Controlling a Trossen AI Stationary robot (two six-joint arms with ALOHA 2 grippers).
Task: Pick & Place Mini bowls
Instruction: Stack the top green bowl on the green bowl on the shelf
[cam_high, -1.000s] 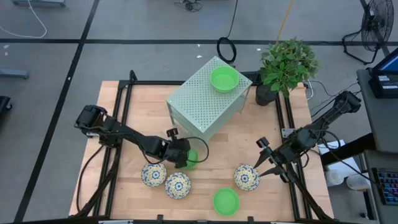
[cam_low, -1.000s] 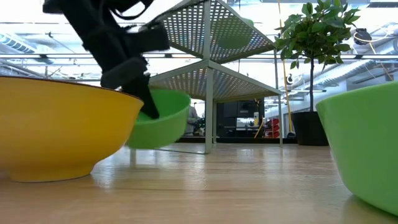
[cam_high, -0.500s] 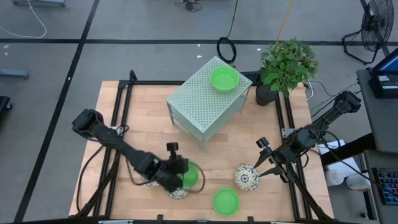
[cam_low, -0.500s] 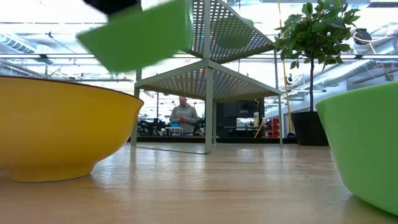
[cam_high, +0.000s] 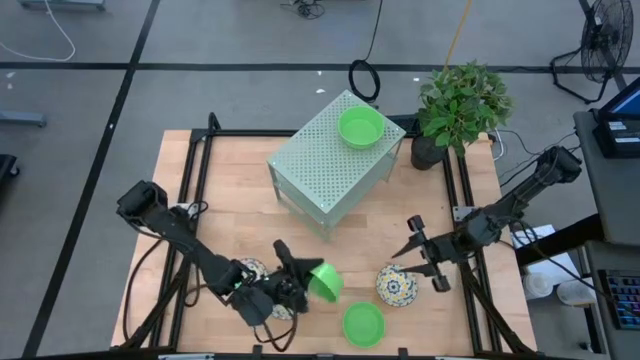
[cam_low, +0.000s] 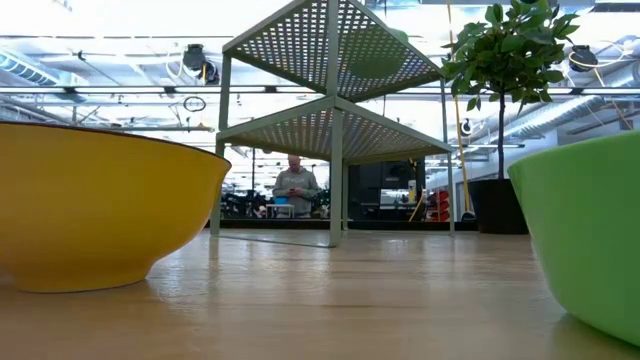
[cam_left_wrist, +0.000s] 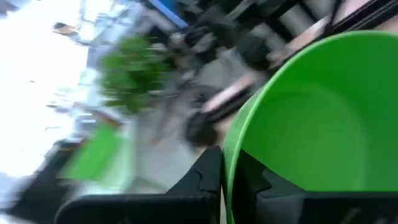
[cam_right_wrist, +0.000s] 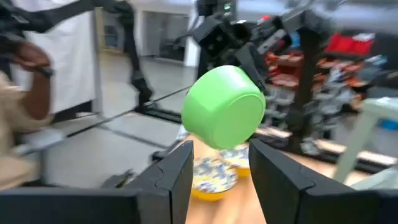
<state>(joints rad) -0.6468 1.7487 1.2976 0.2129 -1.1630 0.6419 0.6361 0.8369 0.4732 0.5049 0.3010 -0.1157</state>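
Green bowl between left jaws

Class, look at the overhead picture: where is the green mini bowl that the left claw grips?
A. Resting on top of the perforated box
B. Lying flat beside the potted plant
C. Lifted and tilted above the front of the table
C: the left claw pinches the rim of the green mini bowl, which is tipped on its side, off the table.
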